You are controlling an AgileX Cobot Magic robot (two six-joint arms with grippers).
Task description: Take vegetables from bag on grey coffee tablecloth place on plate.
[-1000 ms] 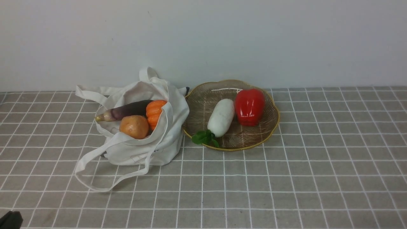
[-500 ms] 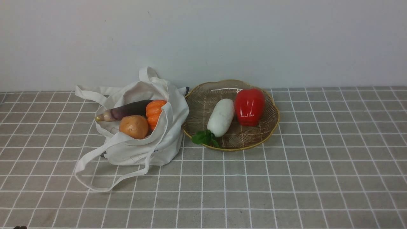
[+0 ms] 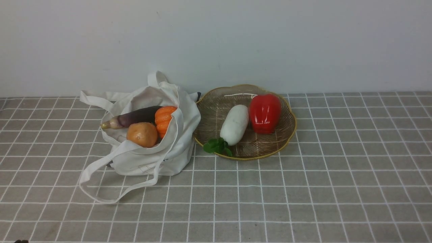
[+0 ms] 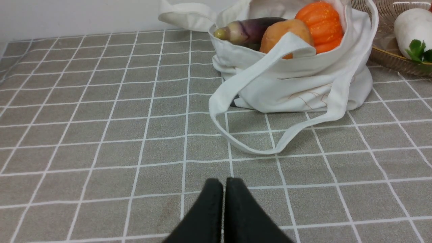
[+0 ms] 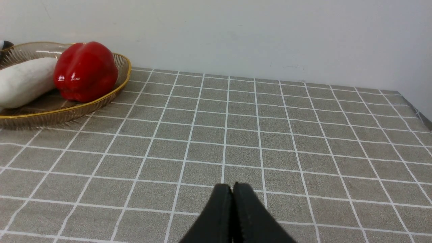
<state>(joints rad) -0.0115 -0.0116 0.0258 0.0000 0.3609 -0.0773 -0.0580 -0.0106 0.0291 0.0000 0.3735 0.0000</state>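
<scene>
The off-white bag (image 3: 148,158) lies on the grey grid tablecloth (image 3: 303,189), holding a purple eggplant (image 3: 135,116), an orange pumpkin (image 3: 164,119) and a tan potato (image 3: 142,134). The ribbed glass plate (image 3: 287,135) beside it holds the white radish (image 3: 235,124) and a red pepper (image 3: 265,112). My left gripper (image 4: 224,184) is shut and empty, near the table's front, short of the bag (image 4: 303,87). My right gripper (image 5: 232,189) is shut and empty, well to the right of the plate (image 5: 67,111).
A white wall rises right behind the bag and plate. The bag's long strap (image 3: 101,189) loops forward over the cloth. The cloth's right edge shows in the right wrist view (image 5: 423,118).
The dark left gripper tip at the bottom left corner of the front view has dropped almost out of sight. The bag, plate and vegetables have not moved.
</scene>
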